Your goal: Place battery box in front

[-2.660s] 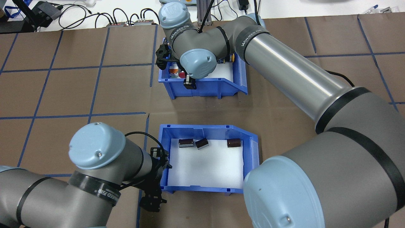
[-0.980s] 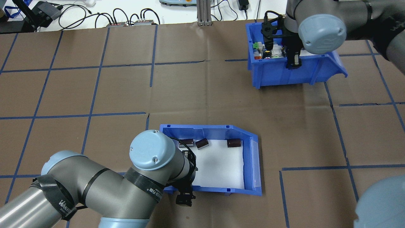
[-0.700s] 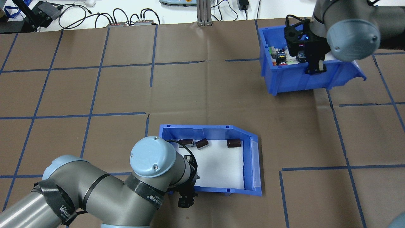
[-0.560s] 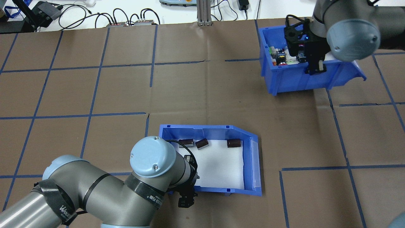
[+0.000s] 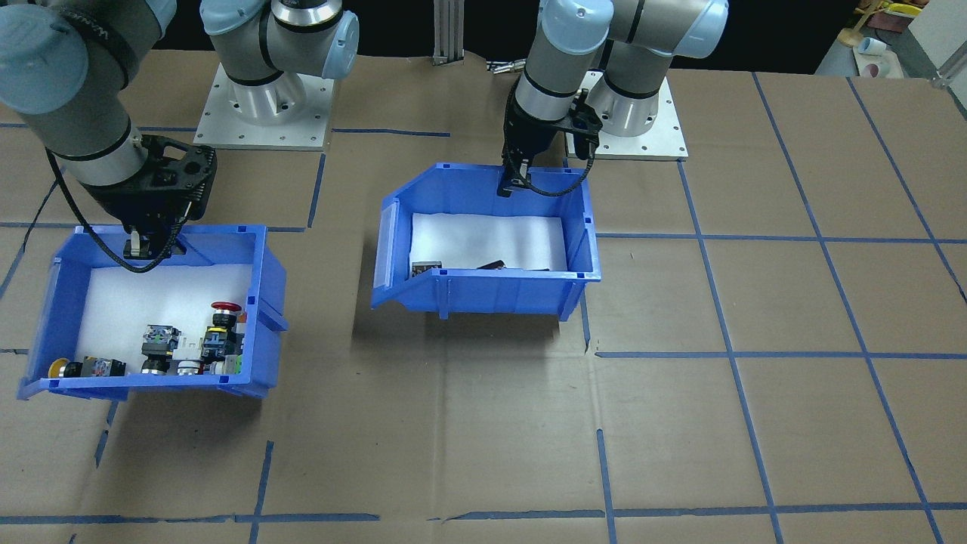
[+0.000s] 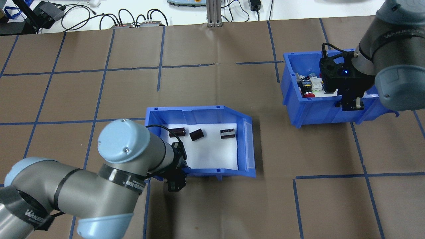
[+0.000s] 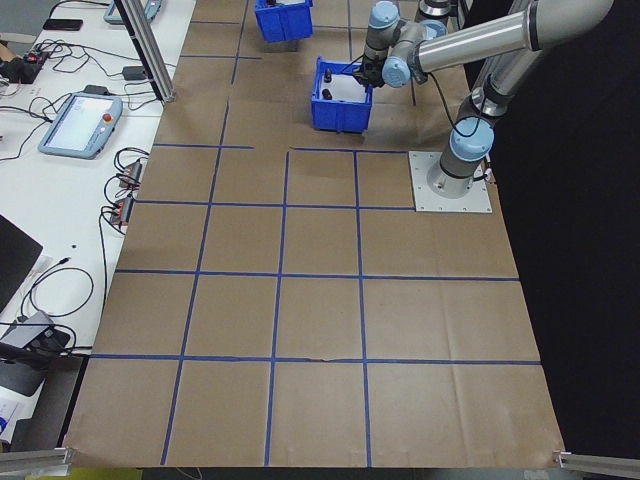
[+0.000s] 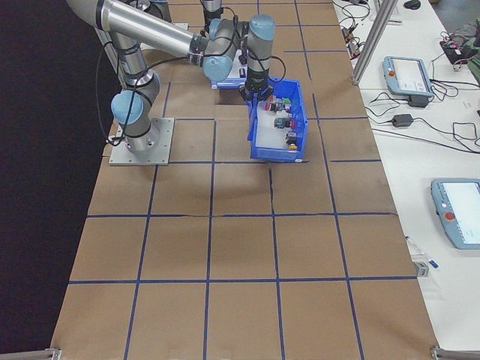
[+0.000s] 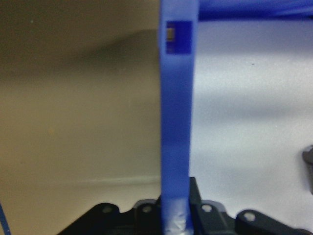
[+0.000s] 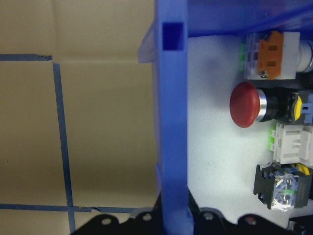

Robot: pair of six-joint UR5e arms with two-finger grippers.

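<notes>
The battery box [image 6: 199,114] is a blue bin with a white liner and three dark stubby cylinders [image 6: 196,134] along its far wall. It hangs slightly above the table's middle over its shadow, the sloped-cut end toward the robot's right. My left gripper [image 6: 175,182] is shut on its near wall, also shown in the front view [image 5: 512,181]; the left wrist view shows that blue wall [image 9: 173,122] between the fingers. The battery box [image 5: 491,291] tilts a little. My right gripper [image 6: 348,104] is shut on the near wall of the switch bin [image 6: 318,113].
The switch bin [image 5: 151,384] holds several colourful push-buttons, among them a red one [image 10: 247,105], and is held at the robot's far right. Cables and small devices [image 6: 132,20] and an aluminium post [image 6: 212,13] line the far edge. Blue tape lines grid the brown table cover.
The left arm has lifted the battery box and carried it away from the robot and slightly leftward. The right arm has swung the switch bin from the far centre to the right.
</notes>
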